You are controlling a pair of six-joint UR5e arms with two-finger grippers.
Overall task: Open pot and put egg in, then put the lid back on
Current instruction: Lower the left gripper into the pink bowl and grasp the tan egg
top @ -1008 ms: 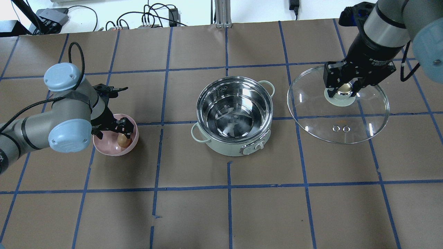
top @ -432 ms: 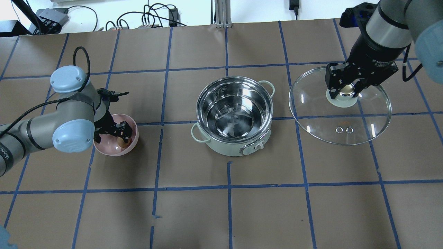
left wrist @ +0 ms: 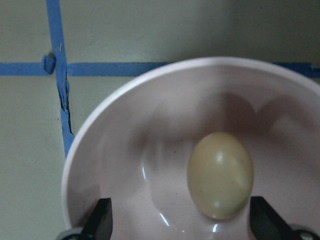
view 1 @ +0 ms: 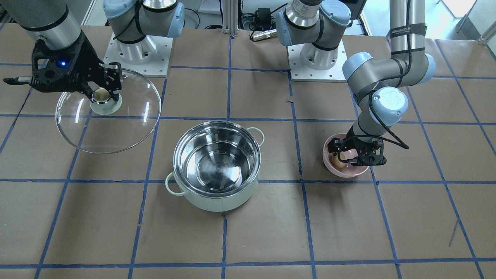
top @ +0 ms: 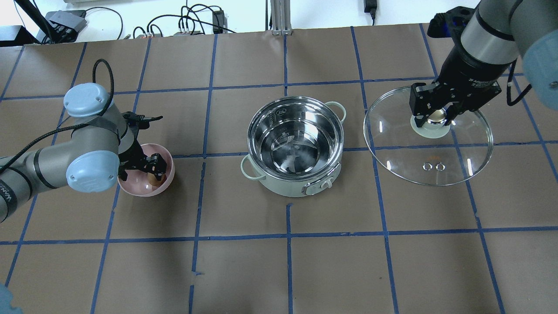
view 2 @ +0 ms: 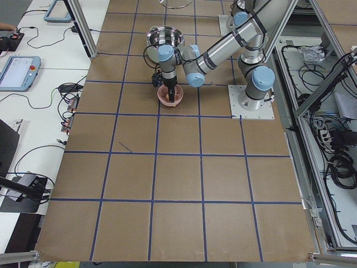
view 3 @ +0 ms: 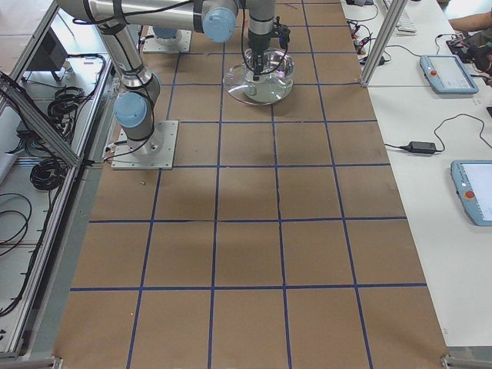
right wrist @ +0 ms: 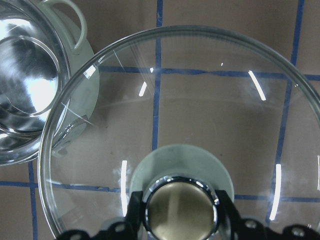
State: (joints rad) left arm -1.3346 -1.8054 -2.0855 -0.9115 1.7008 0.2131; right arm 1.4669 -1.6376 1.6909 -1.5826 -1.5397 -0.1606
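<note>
The mint-green pot (top: 279, 185) stands open mid-table, its steel inside empty; it also shows in the front view (view 1: 221, 199). The tan egg (left wrist: 220, 175) lies in a pink bowl (top: 165, 186). My left gripper (top: 150, 171) is down inside the bowl, open, one finger on each side of the egg; the wrist view shows the right fingertip (left wrist: 262, 220) close beside it. My right gripper (top: 433, 114) is shut on the gold-topped knob (right wrist: 181, 210) of the glass lid (top: 405, 148), holding it to the right of the pot. The lid is held up off the table.
The table is brown paper with a blue tape grid (top: 287, 235). The bowl stands left of the pot with a gap between them. Cables and boxes lie beyond the far edge (top: 187, 24). The arm bases (view 1: 317, 58) stand at the robot's side.
My left gripper is still down in the bowl around the egg. My right gripper still holds the lid in about the same place, away from the pot.
</note>
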